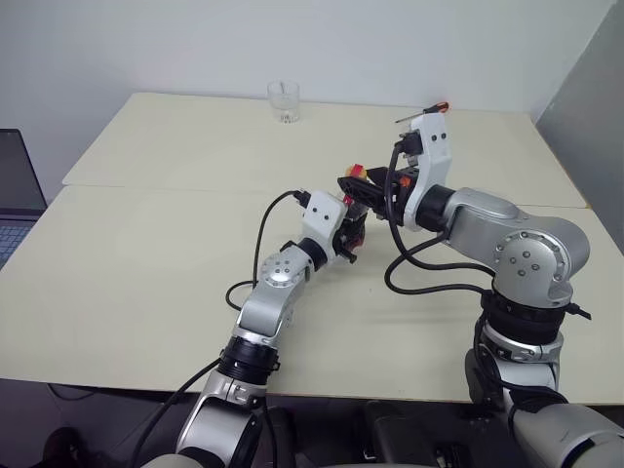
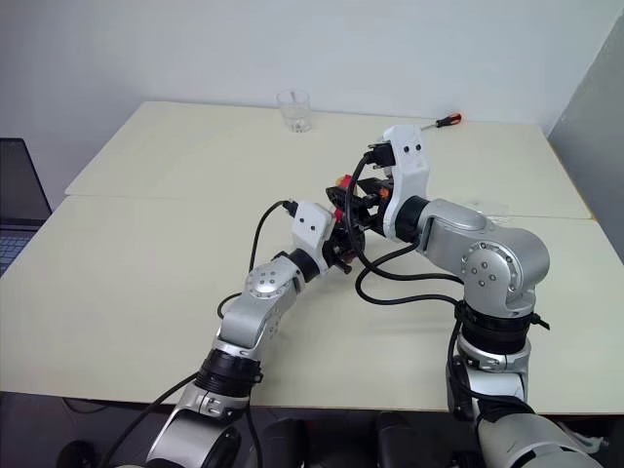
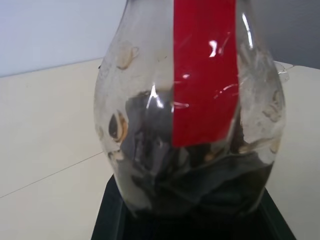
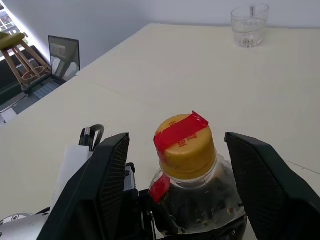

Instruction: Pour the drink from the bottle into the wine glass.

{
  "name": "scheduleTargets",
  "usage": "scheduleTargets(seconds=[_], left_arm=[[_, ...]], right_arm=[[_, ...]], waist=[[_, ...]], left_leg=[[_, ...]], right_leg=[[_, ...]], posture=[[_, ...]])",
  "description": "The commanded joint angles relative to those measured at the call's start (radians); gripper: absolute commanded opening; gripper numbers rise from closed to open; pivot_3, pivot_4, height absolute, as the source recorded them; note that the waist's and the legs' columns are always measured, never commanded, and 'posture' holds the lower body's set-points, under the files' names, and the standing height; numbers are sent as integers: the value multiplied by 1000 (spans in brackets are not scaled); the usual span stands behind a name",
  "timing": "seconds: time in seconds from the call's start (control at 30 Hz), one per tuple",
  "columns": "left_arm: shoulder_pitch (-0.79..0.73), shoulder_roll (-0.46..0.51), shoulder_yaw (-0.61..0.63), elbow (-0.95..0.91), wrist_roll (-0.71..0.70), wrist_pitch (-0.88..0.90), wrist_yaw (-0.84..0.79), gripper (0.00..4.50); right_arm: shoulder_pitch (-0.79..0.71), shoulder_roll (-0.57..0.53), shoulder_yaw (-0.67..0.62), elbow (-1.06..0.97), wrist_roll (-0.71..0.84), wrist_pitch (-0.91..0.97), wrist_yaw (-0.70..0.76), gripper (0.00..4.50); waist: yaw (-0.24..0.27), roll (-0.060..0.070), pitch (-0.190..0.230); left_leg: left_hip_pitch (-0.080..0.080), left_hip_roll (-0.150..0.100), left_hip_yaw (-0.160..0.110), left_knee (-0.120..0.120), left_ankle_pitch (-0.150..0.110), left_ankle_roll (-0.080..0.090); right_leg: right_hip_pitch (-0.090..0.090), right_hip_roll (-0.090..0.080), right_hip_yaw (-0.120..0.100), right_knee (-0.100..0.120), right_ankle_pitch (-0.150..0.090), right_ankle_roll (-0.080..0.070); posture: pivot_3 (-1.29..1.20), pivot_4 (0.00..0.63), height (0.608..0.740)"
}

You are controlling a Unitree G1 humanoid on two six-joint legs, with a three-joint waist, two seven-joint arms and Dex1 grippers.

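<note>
The bottle (image 3: 200, 125), small and clear with a red strip, is held upright in the air over the middle of the table (image 1: 146, 244). My left gripper (image 1: 353, 234) is shut on its lower body. The dark drink (image 3: 200, 185) sits low inside it. Its yellow cap (image 4: 186, 147), with red tape across it, is on. My right gripper (image 4: 176, 137) is open, one finger on each side of the cap with a gap to it on both sides. The wine glass is at the table's far edge.
The wine glass, a short clear stemless tumbler (image 1: 284, 101), stands at the table's far edge. An orange-handled screwdriver (image 2: 447, 120) lies at the back right. A laptop (image 1: 15, 195) sits off the table's left side. Cables hang from both arms over the table's middle.
</note>
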Motion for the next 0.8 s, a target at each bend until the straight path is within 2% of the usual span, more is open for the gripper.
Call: scheduleTargets(seconds=[0.03,0.1,0.23,0.6,0.8], left_arm=[[-19,-12,4,-28,-2,-33,4,988],[-18,-12,4,-29,-2,-31,5,987],[-7,-9,2,-39,-3,-25,0,980],[-8,-9,0,-41,-10,-17,-11,951],[-12,-9,-11,-48,-31,-8,-52,926]], right_arm=[[-16,2,-16,-23,13,-12,-3,3080],[-19,1,-16,-19,13,-16,-3,2659],[-20,0,-16,-15,15,-18,-2,1334],[-18,-31,15,-3,12,-55,40,1288],[-25,-220,145,106,-33,-279,338,1286]], waist=[[0,0,0],[0,0,0],[0,0,0],[0,0,0],[0,0,0]], left_leg=[[0,0,0,0,0,0],[0,0,0,0,0,0],[0,0,0,0,0,0],[0,0,0,-1,0,0],[0,-1,0,-1,0,0]], right_leg=[[0,0,0,0,0,0],[0,0,0,0,0,0],[0,0,0,0,0,0],[0,0,0,0,0,0],[0,0,-1,-1,-1,2]], posture=[[0,150,740],[0,150,740],[0,150,740],[0,150,740],[0,150,740]])
